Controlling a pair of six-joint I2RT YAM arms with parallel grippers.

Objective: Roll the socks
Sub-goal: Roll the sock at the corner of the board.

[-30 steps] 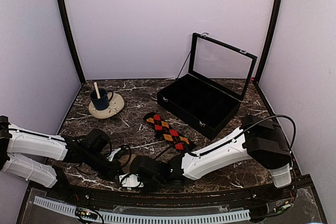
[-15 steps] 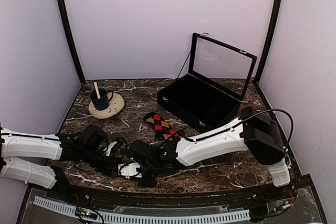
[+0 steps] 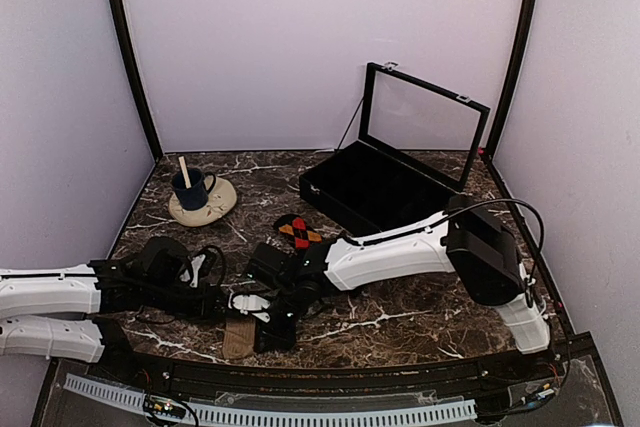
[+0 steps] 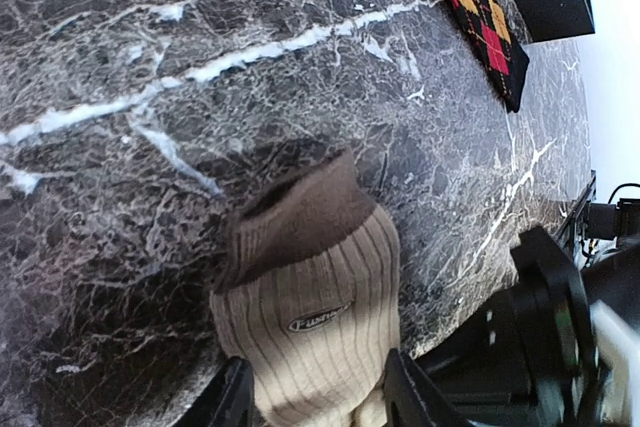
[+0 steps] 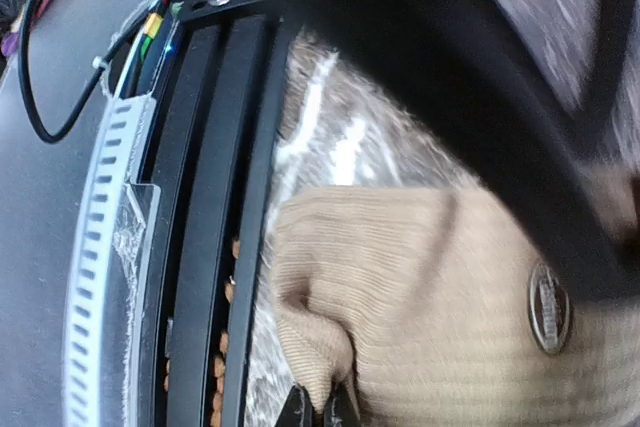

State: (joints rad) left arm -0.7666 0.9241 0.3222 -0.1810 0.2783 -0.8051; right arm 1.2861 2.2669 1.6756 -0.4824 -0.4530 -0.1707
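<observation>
Pinching a fold of the tan sock [image 5: 420,297] with my right end effector [image 5: 322,409]: jaws closed on the fabric, only a small bite of the ribbed knit between the tips. My left end effector [image 4: 320,397] stands open, one finger either side of the same sock. Whether its pads touch the knit I cannot tell from the wrist view.

Position: the tan sock lies at the near edge of the bench [image 3: 400,317], just beside the black rail [image 5: 215,197], its darker cuff end pointing away from my left wrist. The argyle sock [image 3: 297,232] lies flat further back, well apart from it.

Risks, as I judge them:
- Thin grip. A bite this small may slip out once I pull or turn, and any roll started would spring flat.
- Edge. With the sock this close to the rail, a tug toward me could drag it over the lip or snag it there.
- No brace. With the left jaws apart, nothing pins the other end, so the whole sock may slide with my right instead of rolling.
- Crowding. Both wrists sit close over one small sock, so a wide turn of one could knock the other.
- Pairing. The argyle sock is out of the work, and rolling it together with the tan one would make a mismatched pair.
</observation>
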